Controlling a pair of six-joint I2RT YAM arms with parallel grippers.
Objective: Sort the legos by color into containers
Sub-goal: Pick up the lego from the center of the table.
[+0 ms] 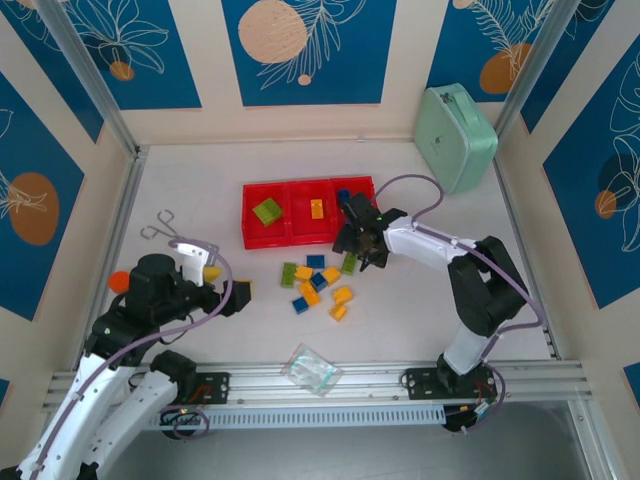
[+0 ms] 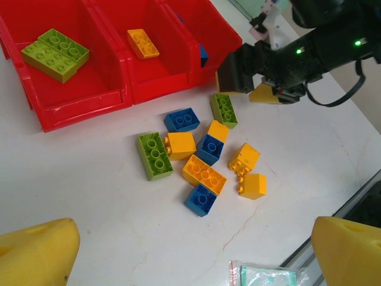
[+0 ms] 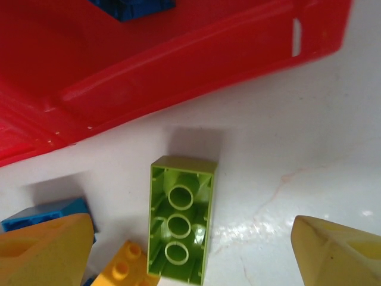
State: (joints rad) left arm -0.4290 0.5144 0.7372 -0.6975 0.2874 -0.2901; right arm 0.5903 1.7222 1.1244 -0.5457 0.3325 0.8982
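**Mia:** We see a white table (image 1: 200, 190) with blue leafy walls (image 1: 300, 50) around it. What sits at the back?

**Tom:** We see three red bins (image 1: 290, 241) joined in a row. The left one holds two lime green bricks (image 1: 267, 211). The middle one holds an orange-yellow brick (image 1: 317, 208). The right one holds two blue bricks (image 2: 203, 55).

**Mia:** And the other bricks?

**Tom:** We see the loose legos (image 2: 204, 174) in a small heap on the table, just in front of the bins. They are green, blue and orange-yellow.

**Mia:** What is the right gripper (image 3: 190, 250) doing?

**Tom:** It hangs over one long green brick (image 3: 181, 202) close to the right bin's front wall. That brick lies flat with its hollow side up, and we can count three rings in it. The yellow fingers (image 3: 44, 250) stand wide apart, one on each side of the brick. We do not see them touch it, so the gripper has hold of nothing.

**Mia:** And the left gripper (image 2: 190, 259)?

**Tom:** It sits to the left of the heap. Its two yellow fingertips (image 2: 348, 250) are spread far apart, with only bare table between them.

**Mia:** Anything else?

**Tom:** We see a mint-green case (image 1: 456, 137) leaning in the far right corner. A clear plastic bag (image 1: 312, 370) lies at the near edge.
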